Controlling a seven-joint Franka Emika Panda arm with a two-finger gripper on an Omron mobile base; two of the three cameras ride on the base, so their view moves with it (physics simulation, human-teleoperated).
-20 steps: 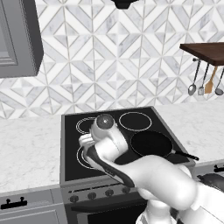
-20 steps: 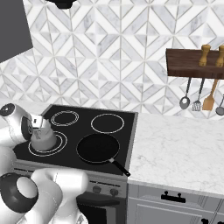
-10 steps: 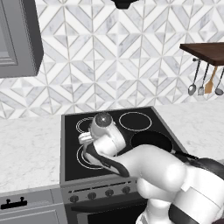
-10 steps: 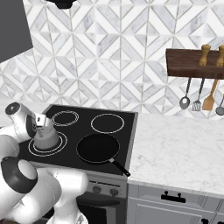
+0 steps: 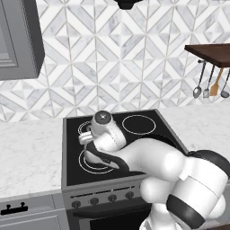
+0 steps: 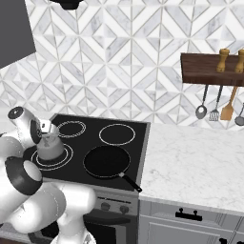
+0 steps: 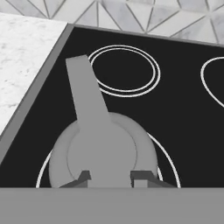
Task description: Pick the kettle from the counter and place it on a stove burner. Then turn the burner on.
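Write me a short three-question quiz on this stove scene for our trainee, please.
1. True or false: the kettle hangs lifted in the air.
2. What lies next to the kettle? A) a black frying pan B) a saucepan C) a cutting board
3. Fill in: in the hand view, the tips of the claw flank the kettle's ____.
Key: 1 false, it stands on the large double-ring stove burner; 2 A; 3 handle.

Base views flank stove (image 5: 112, 148); hand view looks close down.
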